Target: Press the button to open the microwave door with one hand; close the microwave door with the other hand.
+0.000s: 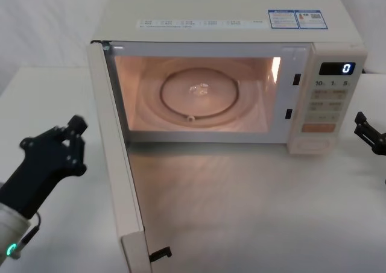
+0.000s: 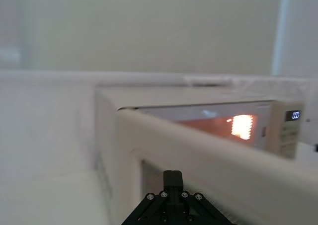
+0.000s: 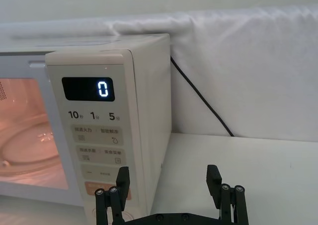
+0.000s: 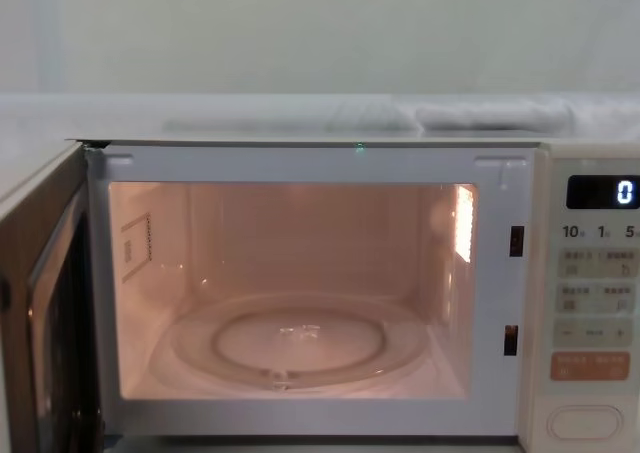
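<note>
Microwave door (image 1: 117, 164) stands wide open, swung out toward the robot on its left hinge, cavity lit, glass turntable (image 1: 200, 97) bare. Left gripper (image 1: 75, 141) just outside the door's outer face, near but apart; its fingers are closed. Right gripper (image 3: 169, 181) fingers spread wide, off the panel's right edge, over open table (image 1: 253, 207). Button (image 4: 584, 422) at panel bottom, untouched
</note>
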Robot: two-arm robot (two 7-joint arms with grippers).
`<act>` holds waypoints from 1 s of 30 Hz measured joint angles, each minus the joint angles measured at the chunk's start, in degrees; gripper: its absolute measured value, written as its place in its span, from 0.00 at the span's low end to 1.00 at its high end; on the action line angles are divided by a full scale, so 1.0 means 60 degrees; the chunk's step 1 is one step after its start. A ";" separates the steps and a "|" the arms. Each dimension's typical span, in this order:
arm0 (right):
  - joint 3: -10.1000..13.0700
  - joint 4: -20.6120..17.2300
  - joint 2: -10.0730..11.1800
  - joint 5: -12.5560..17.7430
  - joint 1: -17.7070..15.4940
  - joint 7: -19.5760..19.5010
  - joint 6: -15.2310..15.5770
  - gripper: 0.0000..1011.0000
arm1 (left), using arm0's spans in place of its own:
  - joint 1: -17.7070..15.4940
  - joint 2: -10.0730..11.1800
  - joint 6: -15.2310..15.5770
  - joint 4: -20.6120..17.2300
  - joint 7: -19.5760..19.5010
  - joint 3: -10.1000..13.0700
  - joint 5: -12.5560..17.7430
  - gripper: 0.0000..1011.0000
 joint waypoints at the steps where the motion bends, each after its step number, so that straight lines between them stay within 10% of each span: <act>1: 0.0001 0.0000 0.0000 0.0000 0.0000 0.0000 0.0000 0.99 | -0.0072 0.0087 0.0016 -0.0057 -0.0088 0.0105 -0.0044 0.00; 30: 0.0001 0.0000 0.0001 0.0000 0.0000 0.0000 0.0000 0.99 | -0.2850 0.0522 0.0798 0.0927 -0.0361 0.3217 0.0318 0.00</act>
